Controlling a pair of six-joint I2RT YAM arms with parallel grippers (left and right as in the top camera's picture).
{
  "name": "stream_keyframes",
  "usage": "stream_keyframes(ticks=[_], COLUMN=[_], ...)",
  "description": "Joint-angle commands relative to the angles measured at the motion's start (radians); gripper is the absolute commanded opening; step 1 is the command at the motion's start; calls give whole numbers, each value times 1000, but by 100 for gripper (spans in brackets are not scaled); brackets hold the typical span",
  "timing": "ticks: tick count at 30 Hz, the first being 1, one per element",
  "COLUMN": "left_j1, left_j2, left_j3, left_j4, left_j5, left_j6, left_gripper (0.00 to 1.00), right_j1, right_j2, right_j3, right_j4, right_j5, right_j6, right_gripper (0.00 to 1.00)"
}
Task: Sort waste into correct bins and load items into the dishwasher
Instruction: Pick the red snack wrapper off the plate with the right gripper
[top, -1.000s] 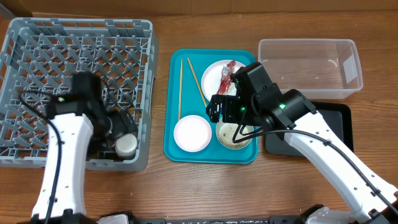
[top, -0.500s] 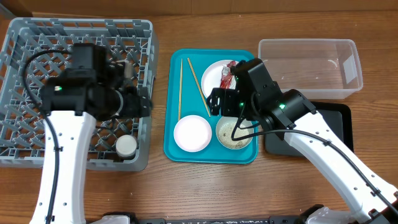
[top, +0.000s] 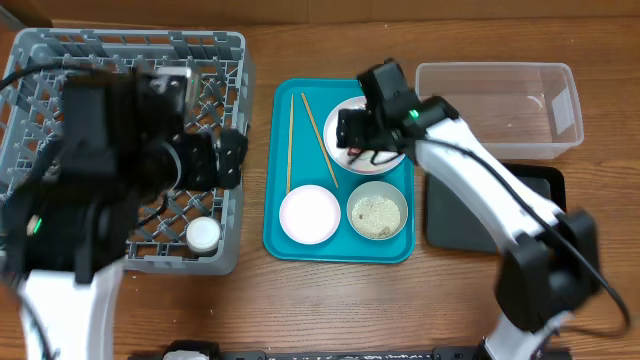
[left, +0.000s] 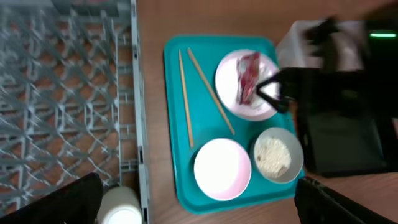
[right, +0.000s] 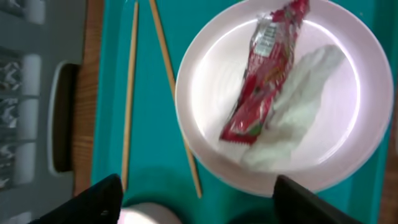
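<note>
Right wrist | right jaws wide apart, empty, over plate (right: 205, 81) holding red wrapper (right: 261, 74) touching napkin (right: 298, 106) | left jaws spread wide, empty, over rack (top: 100, 55) at its 3 o'clock edge | teal tray (top: 280, 150): plate 1 o'clock, chopsticks (top: 291, 140) 11, white bowl (top: 309, 214) 7, grey bowl (top: 352, 214) of rice grains (top: 377, 213) 5 | clear tub (top: 497, 108) at tray's 2 o'clock, black tray (top: 548, 183) 4

wooden table (top: 300, 300) | grey dish rack (top: 200, 50) left | teal tray (top: 340, 250) centre | clear tub (top: 500, 110), black tray (top: 450, 225) right, seemingly not touching

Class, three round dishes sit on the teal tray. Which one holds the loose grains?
The small grey bowl; the white bowl beside it is empty, and the plate carries wrapper and napkin.
</note>
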Motion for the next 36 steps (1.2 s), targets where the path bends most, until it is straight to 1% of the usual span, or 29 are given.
stream_keyframes(ticks=[1, 4, 7, 9, 12, 13, 14, 16, 19, 23, 28, 33, 36], left_j1=[-2, -2, -2, -2, -2, -2, -2, -2, -2, -2, -2, -2, -2], left_j2=[-30, -27, -19, -13, 0, 5, 9, 20, 37, 67, 106, 148, 171], left_j3=[18, 18, 17, 17, 18, 17, 18, 17, 17, 17, 18, 18, 18], left_j4=[-5, -21, -44, -53, -53, -53, -53, -53, -53, -53, -53, -53, -53], left_j5=[4, 4, 4, 4, 5, 5, 5, 5, 5, 5, 4, 4, 4], left_j6=[5, 5, 5, 5, 4, 4, 4, 4, 4, 4, 5, 5, 5], left_gripper=[100, 100, 100, 100, 100, 100, 100, 100, 100, 100, 100, 100, 100], right_j1=[1, 1, 1, 1, 1, 1, 1, 1, 1, 1, -3, -41, -89], right_j2=[121, 190, 240, 264, 291, 296, 297, 297, 296, 265, 149, -9, -66], right_j3=[90, 100, 99, 99, 99, 99, 99, 99, 100, 101, 101, 101, 101], right_j4=[8, 31, 53, 60, 62, 63, 65, 65, 56, 33, 27, -9, -58], right_j5=[21, 86, 59, 62, 78, 78, 78, 78, 76, 74, 75, 79, 79], right_j6=[3, 93, 131, 132, 162, 166, 166, 165, 165, 164, 148, 60, 34], right_gripper=[71, 71, 66, 60, 57, 54, 49, 33, 4, 4, 4, 4, 4])
